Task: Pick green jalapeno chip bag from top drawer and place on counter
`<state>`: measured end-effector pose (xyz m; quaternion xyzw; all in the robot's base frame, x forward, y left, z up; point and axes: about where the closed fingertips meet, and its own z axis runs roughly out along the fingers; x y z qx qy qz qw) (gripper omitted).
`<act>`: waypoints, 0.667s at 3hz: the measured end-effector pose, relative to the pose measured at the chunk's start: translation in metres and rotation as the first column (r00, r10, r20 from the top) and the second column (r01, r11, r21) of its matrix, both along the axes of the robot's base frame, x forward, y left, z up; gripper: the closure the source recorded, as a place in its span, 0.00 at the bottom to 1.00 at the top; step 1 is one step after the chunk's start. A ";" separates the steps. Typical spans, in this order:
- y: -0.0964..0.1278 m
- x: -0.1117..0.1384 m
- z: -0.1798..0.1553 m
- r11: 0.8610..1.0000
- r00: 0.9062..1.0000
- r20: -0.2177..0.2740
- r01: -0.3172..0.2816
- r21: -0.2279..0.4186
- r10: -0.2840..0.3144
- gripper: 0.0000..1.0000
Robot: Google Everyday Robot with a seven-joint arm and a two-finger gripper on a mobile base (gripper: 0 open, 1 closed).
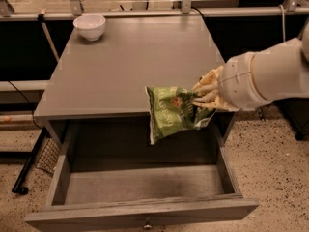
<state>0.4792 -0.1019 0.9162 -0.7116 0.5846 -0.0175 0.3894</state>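
Observation:
The green jalapeno chip bag (170, 111) hangs in the air above the open top drawer (140, 185), level with the front edge of the counter (130, 62). My gripper (205, 96) comes in from the right and is shut on the bag's right edge. The bag dangles to the left of the fingers, its lower corner over the drawer's inside. The drawer is pulled out wide, its small metal knob (147, 224) at the bottom of the view. Nothing else lies in the drawer.
A white bowl (90, 26) stands at the counter's back left corner. A metal rail and dark panels run behind the cabinet. A black frame with a mesh part (46, 156) sits on the speckled floor at the left.

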 end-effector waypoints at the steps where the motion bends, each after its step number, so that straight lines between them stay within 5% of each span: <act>1: 0.001 0.040 0.024 1.000 0.997 0.067 -0.028 -0.007 0.029 1.00; 2: 0.004 0.069 0.034 0.999 0.994 0.102 -0.042 0.003 0.041 1.00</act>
